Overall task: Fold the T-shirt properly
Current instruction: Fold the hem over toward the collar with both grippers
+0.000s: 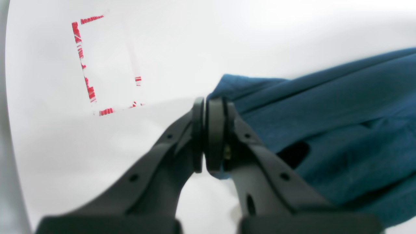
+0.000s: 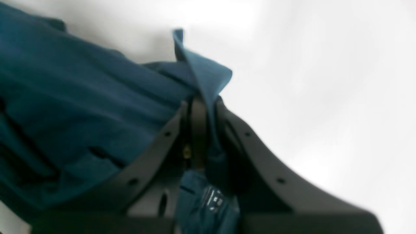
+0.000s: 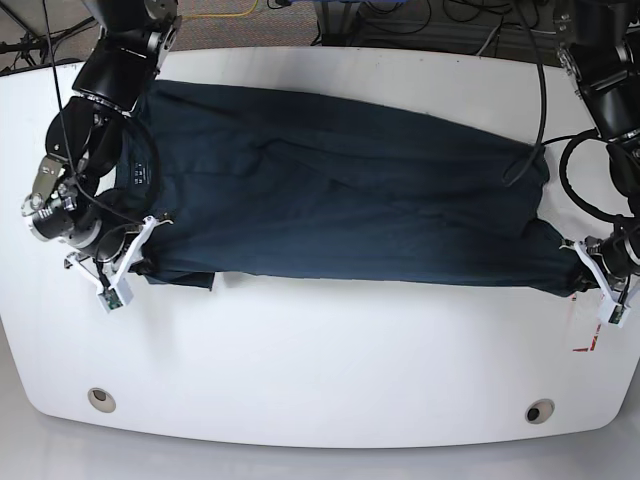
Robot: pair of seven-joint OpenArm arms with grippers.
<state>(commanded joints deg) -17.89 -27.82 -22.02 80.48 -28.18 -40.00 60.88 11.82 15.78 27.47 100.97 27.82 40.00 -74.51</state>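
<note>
The dark navy T-shirt (image 3: 340,200) lies spread lengthwise across the white table (image 3: 320,350). Its near edge runs stretched between my two grippers. In the base view my right gripper (image 3: 152,228) is at the shirt's left end and my left gripper (image 3: 577,265) is at its right end. The left wrist view shows the left gripper (image 1: 204,136) shut, with a corner of the T-shirt (image 1: 325,130) pinched at its fingertips. In the right wrist view the right gripper (image 2: 203,130) is shut on a fold of the T-shirt (image 2: 81,113). White label text (image 2: 213,198) shows below the fingers.
Red tape marks (image 1: 87,65) outline a rectangle on the table beside the left gripper, and the red tape marks (image 3: 585,340) also show near the right edge. Two round holes (image 3: 98,398) (image 3: 538,411) sit near the front edge. Cables hang by both arms.
</note>
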